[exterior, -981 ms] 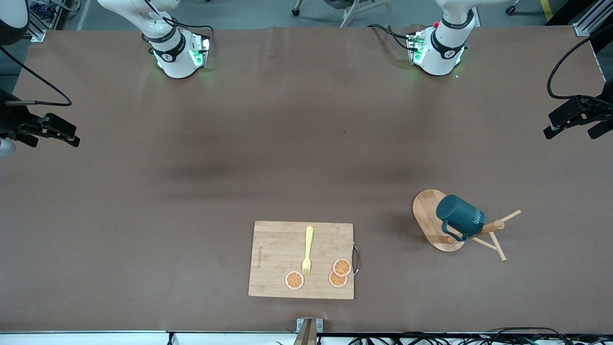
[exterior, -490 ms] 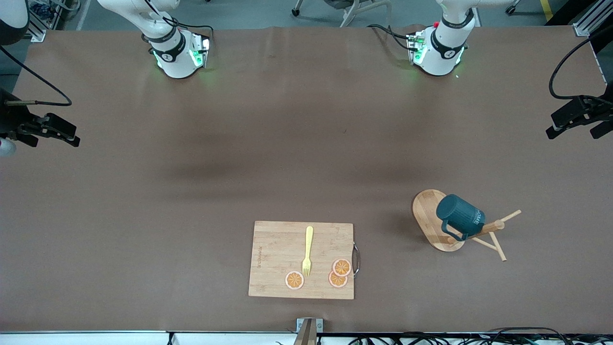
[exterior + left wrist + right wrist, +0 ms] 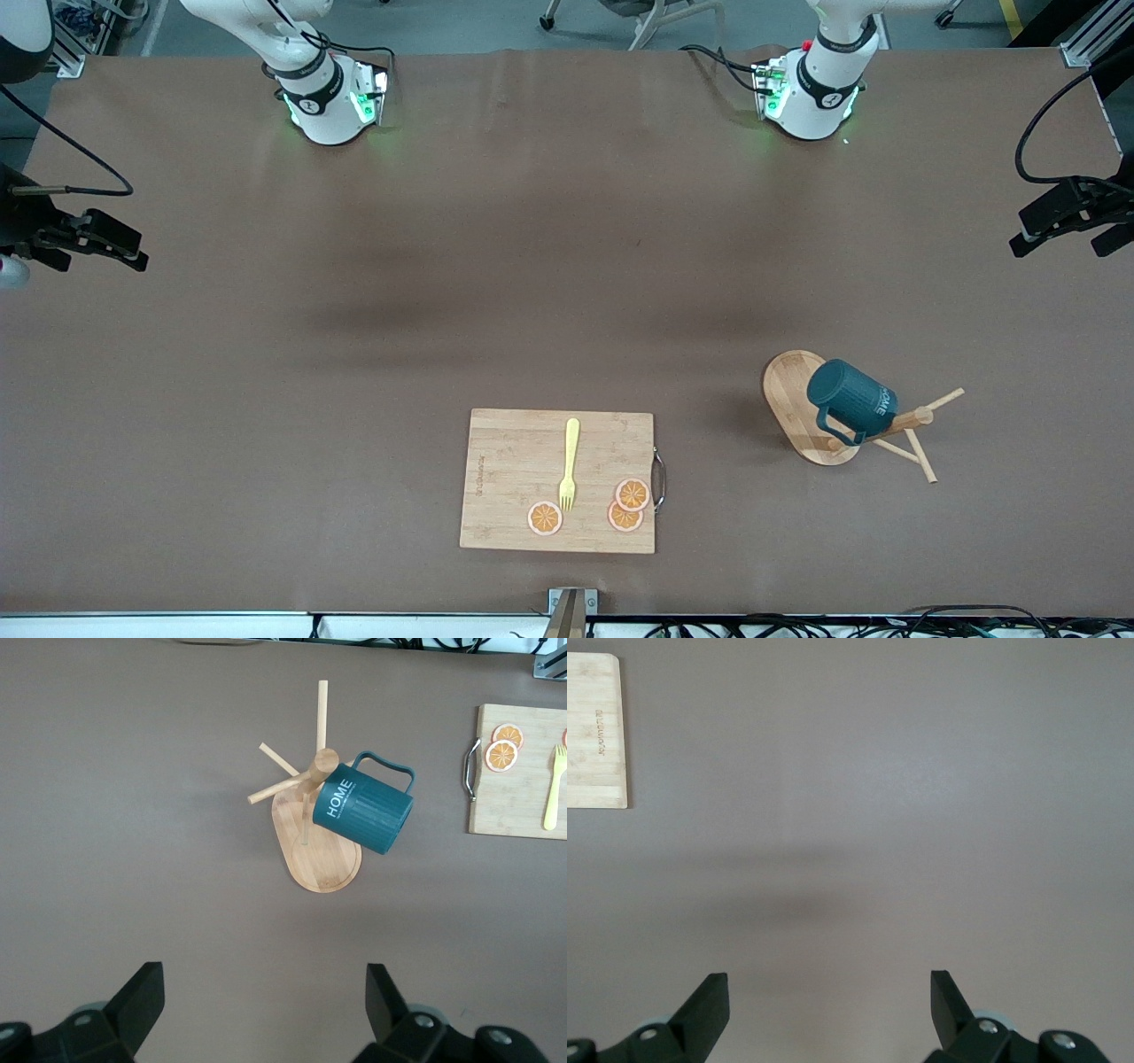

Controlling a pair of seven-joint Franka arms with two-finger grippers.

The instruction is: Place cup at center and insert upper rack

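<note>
- The cup (image 3: 849,397) hangs by its handle on a peg of the mug tree (image 3: 811,408), tilted, with its mouth turned toward the post. The tree stands on the tabletop (image 3: 532,266) toward the left arm's end, a little farther from the front camera than the cutting board (image 3: 514,478).
- Left claw (image 3: 263,1001): high over the tabletop with the tree and cup below it, fingers spread wide, holding nothing.
- Right claw (image 3: 828,997): over bare tabletop toward the right arm's end, fingers likewise spread, empty; this arm appears to be waiting.
- Handling, cup: judged rigid and fairly light, likely ceramic or hard plastic, so breakable if dropped. The smooth wall should give less purchase than a ribbed one. A pinch across the rim or wall looks the surest hold; the handle is hooked on the peg, so the cup must slide off along the peg rather than be pulled straight up.
- Handling, mug tree: stiff wood, light, top-heavy once loaded; the thin pegs could snap. The thick post is the sound place to take hold.
- On the board lie a yellow fork (image 3: 570,464) and orange slices (image 3: 632,494), not involved.
</note>
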